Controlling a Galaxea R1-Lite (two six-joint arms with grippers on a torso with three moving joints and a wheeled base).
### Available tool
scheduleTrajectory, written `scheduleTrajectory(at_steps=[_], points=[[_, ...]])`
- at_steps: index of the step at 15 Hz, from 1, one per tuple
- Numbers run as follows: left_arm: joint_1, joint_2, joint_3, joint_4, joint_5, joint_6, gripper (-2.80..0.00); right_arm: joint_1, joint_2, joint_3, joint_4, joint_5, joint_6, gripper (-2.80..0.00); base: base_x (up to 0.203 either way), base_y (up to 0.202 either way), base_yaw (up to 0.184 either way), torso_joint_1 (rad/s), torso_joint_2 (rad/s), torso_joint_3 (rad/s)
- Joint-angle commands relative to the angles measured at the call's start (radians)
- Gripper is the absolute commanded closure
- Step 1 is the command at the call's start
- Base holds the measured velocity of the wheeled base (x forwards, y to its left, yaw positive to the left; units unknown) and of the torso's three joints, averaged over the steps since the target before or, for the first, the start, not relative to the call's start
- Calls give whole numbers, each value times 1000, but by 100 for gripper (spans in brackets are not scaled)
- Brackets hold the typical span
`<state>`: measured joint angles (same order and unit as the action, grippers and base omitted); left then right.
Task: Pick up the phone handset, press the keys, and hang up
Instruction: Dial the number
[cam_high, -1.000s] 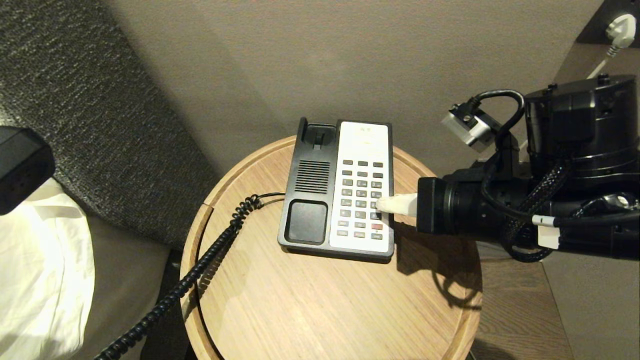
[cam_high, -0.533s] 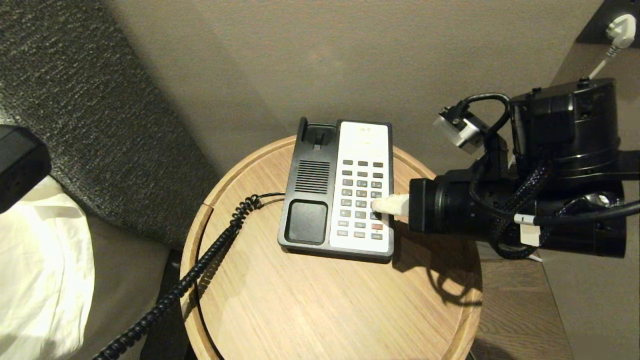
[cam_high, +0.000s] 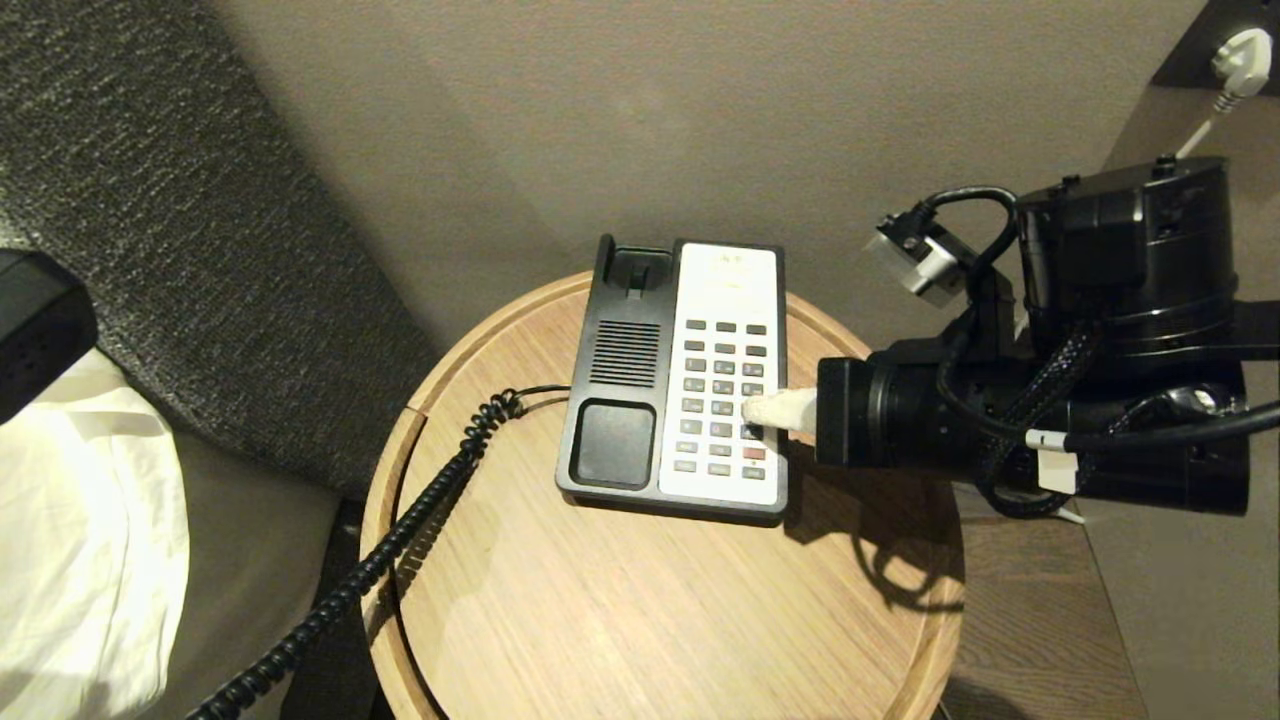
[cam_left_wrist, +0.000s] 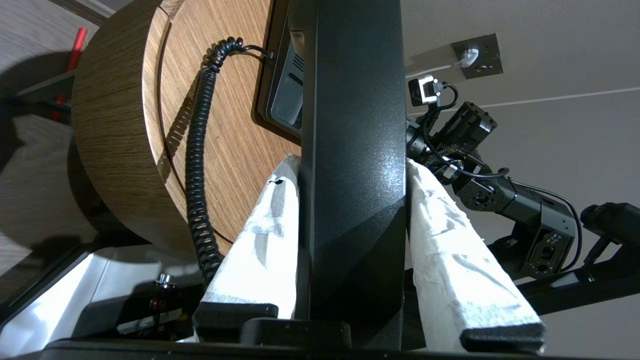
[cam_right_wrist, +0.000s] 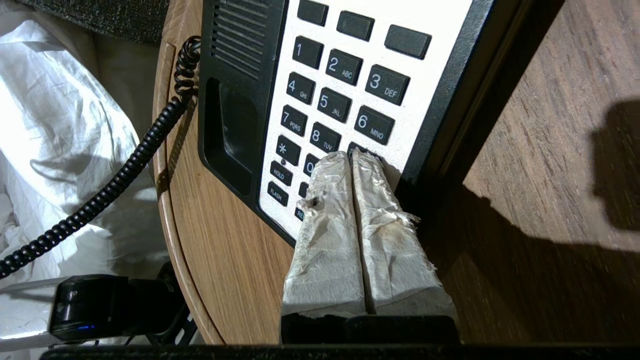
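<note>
Left hand (cam_left_wrist: 350, 235) grips the phone handset (cam_left_wrist: 352, 150) off beside the worktop (cam_high: 650, 600), while the right hand (cam_right_wrist: 352, 159), fingers pinched together, sits on the 9 key — I'd press straight down, lightly.

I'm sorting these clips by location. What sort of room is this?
Probably a hotel bedroom, at the bedside. A corded desk phone with hold and flash keys sits on a small round wooden table, next to white bed linen and a dark upholstered panel that looks like a headboard.
</note>
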<state>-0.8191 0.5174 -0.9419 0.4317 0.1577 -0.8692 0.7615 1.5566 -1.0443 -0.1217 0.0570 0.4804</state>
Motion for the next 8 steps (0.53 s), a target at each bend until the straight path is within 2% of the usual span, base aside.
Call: scheduleTrajectory(at_steps=[1,8], points=[[0,0,2,2,0,-5,0,1,-15,-3,3,4,13,0,0,0,0,0,0,0],[0,0,6,2,0,-5,0,3,-21,19,13,9,40,0,0,0,0,0,0,0]])
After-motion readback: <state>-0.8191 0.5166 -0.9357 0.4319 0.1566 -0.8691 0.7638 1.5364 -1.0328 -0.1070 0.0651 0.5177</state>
